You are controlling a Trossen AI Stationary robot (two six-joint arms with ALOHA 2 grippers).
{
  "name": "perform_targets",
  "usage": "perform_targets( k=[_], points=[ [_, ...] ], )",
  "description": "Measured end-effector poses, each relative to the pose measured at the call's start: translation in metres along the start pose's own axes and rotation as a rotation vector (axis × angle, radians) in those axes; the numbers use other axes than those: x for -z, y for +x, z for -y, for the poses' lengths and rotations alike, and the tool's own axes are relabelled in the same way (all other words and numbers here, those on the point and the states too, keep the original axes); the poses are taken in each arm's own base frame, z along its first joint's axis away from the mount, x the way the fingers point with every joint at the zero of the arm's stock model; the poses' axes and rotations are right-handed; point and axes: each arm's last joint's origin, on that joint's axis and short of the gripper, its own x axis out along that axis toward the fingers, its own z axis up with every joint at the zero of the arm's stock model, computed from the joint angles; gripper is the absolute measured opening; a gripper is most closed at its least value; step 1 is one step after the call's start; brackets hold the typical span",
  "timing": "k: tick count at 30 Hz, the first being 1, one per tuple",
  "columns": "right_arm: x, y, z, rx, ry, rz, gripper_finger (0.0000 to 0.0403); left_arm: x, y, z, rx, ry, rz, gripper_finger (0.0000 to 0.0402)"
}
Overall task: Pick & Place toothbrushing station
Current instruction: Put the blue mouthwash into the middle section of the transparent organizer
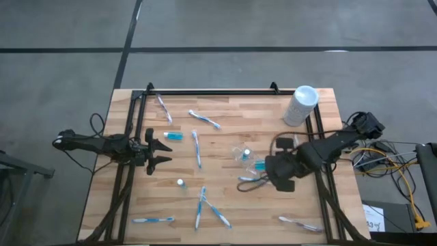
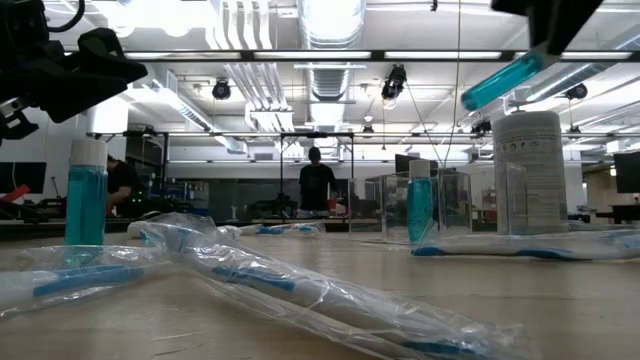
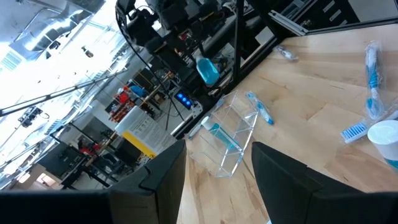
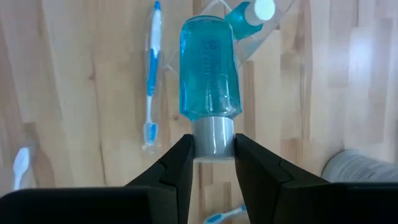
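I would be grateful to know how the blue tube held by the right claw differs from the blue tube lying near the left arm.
The held tube is lifted off the table, pinched by its pale cap in the right claw; the lying tube rests flat on the wood, untouched. The held one hangs beside the clear pouch on the right; the other lies before the open left claw. Both are small, blue and pale-capped.

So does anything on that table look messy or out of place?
The toothbrushes lie scattered at all angles across the table, and one blue tube lies on its side. Nothing looks spilled or broken. The right claw holds another tube by its cap.
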Motion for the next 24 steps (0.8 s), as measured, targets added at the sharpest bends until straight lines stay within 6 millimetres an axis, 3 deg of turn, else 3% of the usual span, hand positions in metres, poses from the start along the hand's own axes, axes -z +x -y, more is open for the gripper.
perform_targets(
  k=[15, 24],
  points=[
    [-0.050, 0.025, 0.025, 0.053, -0.036, -0.180, 0.0098, 0.000, 0.000, 0.000, 0.000, 0.000, -0.001, 0.0188],
    [-0.064, 0.043, 0.033, 0.064, -0.059, -0.272, 0.0098, 0.000, 0.000, 0.000, 0.000, 0.000, 0.000, 0.0188]
  ],
)
